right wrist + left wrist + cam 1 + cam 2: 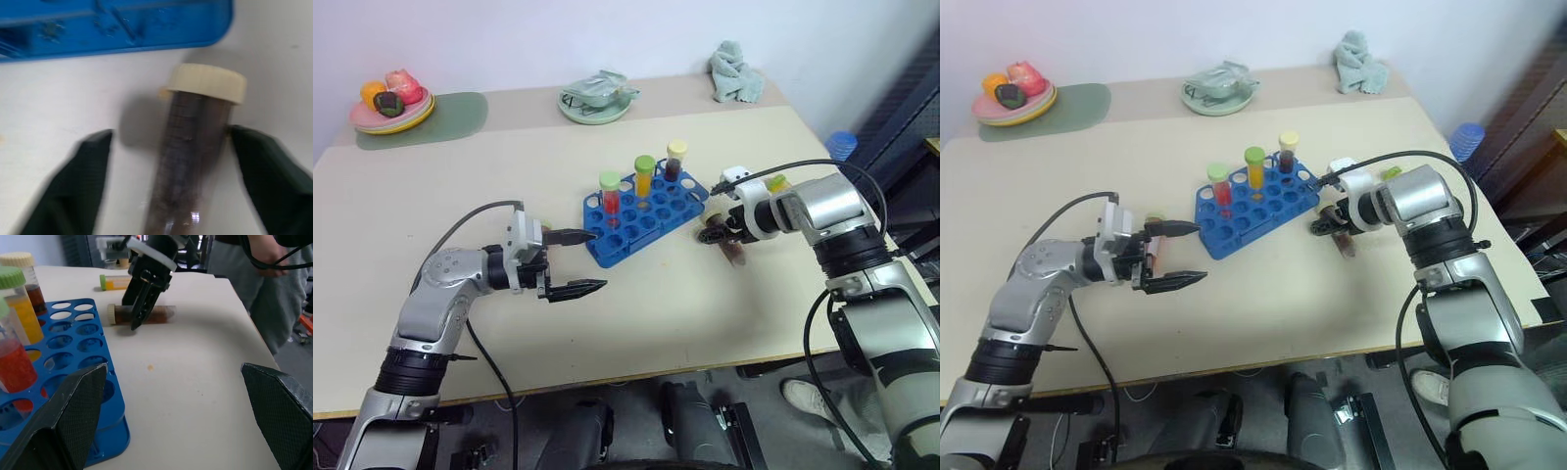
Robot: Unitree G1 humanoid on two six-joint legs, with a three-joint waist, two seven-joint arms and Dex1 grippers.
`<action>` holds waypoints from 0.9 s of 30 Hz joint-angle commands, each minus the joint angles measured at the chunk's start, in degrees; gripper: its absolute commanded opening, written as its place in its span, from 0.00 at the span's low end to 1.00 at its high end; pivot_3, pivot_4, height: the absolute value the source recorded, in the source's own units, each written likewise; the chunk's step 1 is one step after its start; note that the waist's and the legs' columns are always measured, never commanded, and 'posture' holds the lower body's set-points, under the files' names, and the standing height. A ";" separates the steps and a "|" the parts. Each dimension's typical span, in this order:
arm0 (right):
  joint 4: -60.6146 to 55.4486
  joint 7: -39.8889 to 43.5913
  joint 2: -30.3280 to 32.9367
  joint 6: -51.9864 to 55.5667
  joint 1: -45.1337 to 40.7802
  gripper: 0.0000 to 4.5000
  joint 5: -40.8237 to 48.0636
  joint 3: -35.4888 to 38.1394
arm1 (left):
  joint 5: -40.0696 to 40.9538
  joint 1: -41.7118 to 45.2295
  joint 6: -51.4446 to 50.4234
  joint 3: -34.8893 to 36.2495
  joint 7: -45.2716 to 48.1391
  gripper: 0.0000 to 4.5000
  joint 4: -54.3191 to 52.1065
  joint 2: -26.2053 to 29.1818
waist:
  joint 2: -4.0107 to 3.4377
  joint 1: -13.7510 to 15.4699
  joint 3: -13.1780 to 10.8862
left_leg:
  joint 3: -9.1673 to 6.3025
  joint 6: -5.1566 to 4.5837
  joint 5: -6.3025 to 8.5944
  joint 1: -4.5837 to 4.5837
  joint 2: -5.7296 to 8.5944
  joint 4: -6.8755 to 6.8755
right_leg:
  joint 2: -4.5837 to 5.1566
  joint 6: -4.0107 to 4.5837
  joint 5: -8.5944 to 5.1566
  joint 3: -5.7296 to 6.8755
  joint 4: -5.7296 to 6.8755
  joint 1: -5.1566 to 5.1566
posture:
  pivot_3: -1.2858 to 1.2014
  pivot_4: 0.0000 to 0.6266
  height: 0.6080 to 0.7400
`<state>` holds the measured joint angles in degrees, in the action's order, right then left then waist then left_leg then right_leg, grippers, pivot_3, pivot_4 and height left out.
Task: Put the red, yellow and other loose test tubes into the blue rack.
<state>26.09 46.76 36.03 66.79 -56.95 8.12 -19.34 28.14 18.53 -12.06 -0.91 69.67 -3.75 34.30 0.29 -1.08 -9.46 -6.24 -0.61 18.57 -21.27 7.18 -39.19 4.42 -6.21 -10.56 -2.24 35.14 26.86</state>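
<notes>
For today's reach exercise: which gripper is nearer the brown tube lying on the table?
Right. The right gripper straddles the brown tube; the left gripper hovers to the left of the blue rack.

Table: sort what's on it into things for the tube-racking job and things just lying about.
For the job:
- blue rack, three capped tubes standing in it
- brown tube, lying flat between the right gripper's fingers
- yellow tube, lying loose beyond it

Lying about:
- plate of fruit on a green mat
- green dish
- crumpled cloth
</notes>
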 commanded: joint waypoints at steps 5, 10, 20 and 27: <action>0.61 1.21 -0.86 -3.30 1.93 0.18 -1.67 -0.80 | 1.28 -0.85 -0.53 2.10 -0.66 1.00 -3.35 1.24 | 0.04 -0.11 0.03 | 0.00 0.00 0.00 0.04 -0.02 0.00 | -0.02 0.00 0.00 0.00 -0.01 -0.04 | 0.52 0.24 1.00; -4.95 1.63 -0.36 -2.84 2.31 0.18 -0.72 1.22 | 1.65 -1.16 -1.59 2.27 -1.25 1.00 -4.47 1.57 | 0.06 -0.08 0.04 | 0.00 0.00 0.00 0.10 -0.03 0.00 | -0.02 0.01 0.01 0.00 -0.01 -0.09 | 0.52 0.24 1.00; -35.45 -0.78 -10.76 -7.38 12.79 0.18 18.94 27.64 | 2.35 -2.64 -2.84 4.19 -3.34 1.00 -5.19 2.09 | 0.01 0.41 0.00 | -0.02 0.01 0.00 -0.10 -0.04 0.02 | -0.03 0.01 0.01 0.02 -0.02 0.09 | 0.52 0.24 1.00; -36.34 -7.48 -19.45 -26.66 18.08 0.18 18.14 30.28 | 2.45 -2.68 -2.51 5.03 -3.73 1.00 -4.21 2.36 | 0.04 0.31 0.02 | -0.04 -0.02 0.01 -0.03 -0.02 0.01 | -0.01 0.01 0.01 0.08 -0.02 0.01 | 0.52 0.24 1.00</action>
<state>-9.36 40.86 17.42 45.88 -38.23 26.37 9.39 29.46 15.49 -14.81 2.41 65.98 -7.22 35.95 0.33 -0.77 -9.44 -6.27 -0.62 18.57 -21.31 7.16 -39.18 4.42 -6.20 -10.55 -2.15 35.13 26.88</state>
